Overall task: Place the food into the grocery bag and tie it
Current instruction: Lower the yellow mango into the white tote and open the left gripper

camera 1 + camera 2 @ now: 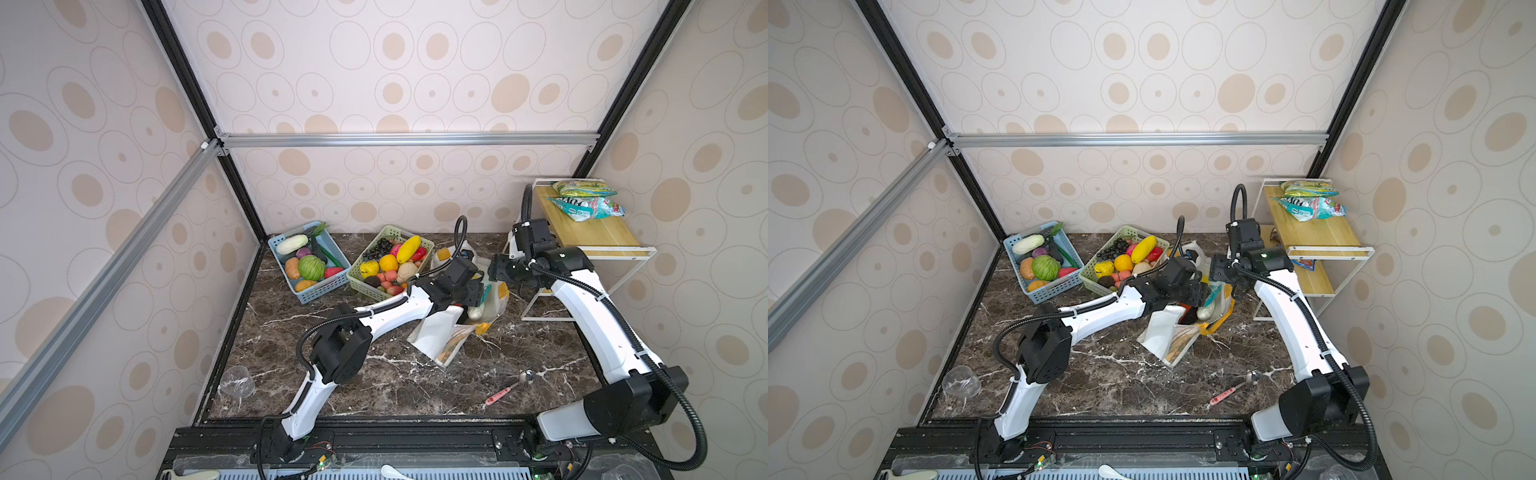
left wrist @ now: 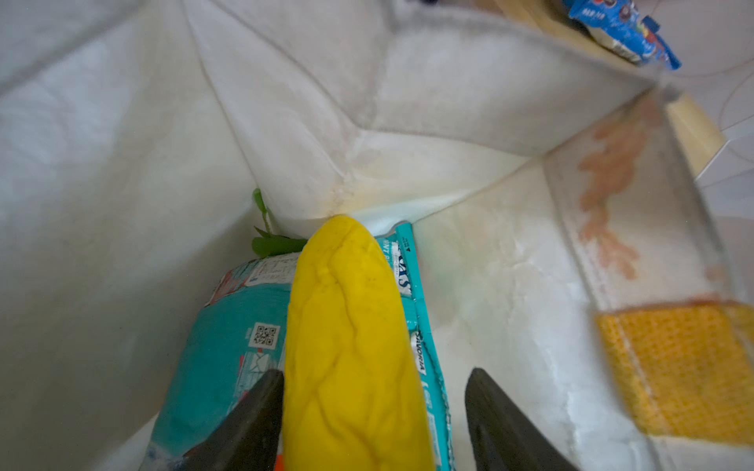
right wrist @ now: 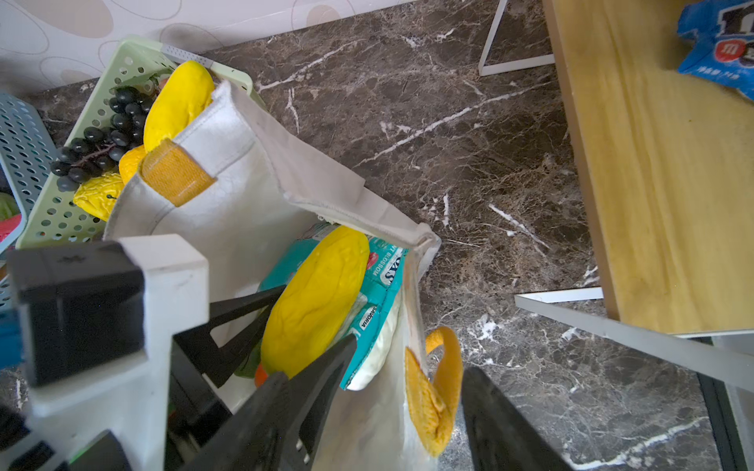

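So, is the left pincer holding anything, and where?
Nothing: left pincer stands open astride the long yellow toy fruit, one finger clear of it.

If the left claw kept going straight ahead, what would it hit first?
Probably the yellow toy fruit lying between the left gripper's open jaws; beyond it, the grocery bag's white inner wall. Depth is unclear.

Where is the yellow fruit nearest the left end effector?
In the left wrist view, the yellow fruit lies inside the grocery bag on the teal snack packet, within the left end effector.
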`<state>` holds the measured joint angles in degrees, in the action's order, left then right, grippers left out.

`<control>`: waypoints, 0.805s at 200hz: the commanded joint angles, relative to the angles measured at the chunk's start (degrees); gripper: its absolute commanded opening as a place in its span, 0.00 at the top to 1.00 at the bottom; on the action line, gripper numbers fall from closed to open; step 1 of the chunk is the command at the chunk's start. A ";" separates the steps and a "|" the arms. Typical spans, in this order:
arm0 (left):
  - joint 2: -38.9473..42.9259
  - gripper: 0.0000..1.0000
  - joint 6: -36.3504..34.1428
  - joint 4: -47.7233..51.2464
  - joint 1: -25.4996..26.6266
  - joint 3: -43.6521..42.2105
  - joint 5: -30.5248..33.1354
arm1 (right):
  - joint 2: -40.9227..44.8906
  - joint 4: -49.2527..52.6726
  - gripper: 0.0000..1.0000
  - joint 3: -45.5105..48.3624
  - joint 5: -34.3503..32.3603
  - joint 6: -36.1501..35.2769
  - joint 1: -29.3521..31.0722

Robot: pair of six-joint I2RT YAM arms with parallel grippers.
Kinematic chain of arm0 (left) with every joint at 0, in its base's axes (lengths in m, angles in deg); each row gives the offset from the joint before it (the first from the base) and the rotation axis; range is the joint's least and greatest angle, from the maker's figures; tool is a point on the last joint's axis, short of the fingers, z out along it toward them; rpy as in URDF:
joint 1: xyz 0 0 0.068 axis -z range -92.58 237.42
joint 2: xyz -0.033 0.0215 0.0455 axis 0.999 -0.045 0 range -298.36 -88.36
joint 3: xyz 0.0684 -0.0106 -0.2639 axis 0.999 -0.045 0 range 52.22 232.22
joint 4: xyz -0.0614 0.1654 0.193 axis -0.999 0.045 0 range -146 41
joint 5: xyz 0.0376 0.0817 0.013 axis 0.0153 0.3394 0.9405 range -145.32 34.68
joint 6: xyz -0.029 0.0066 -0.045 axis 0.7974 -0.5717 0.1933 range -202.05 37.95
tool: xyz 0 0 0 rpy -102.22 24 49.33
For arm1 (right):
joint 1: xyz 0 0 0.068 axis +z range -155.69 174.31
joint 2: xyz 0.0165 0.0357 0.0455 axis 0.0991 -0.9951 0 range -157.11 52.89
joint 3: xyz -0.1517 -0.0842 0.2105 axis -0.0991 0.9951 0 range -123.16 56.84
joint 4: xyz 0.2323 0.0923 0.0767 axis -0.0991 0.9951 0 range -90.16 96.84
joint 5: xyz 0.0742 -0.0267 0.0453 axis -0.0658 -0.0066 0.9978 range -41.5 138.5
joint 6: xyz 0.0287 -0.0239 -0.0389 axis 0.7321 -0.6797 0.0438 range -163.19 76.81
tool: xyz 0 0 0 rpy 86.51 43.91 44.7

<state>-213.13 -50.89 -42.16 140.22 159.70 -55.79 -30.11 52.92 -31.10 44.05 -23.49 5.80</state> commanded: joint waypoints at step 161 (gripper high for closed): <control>15.36 0.27 -5.03 5.62 -5.33 -1.05 11.26 | -0.84 0.55 0.31 -2.76 3.21 0.21 -0.32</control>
<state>-200.52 -53.95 -38.92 136.87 159.55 -47.04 -30.38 52.95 -32.13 46.41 -23.49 5.80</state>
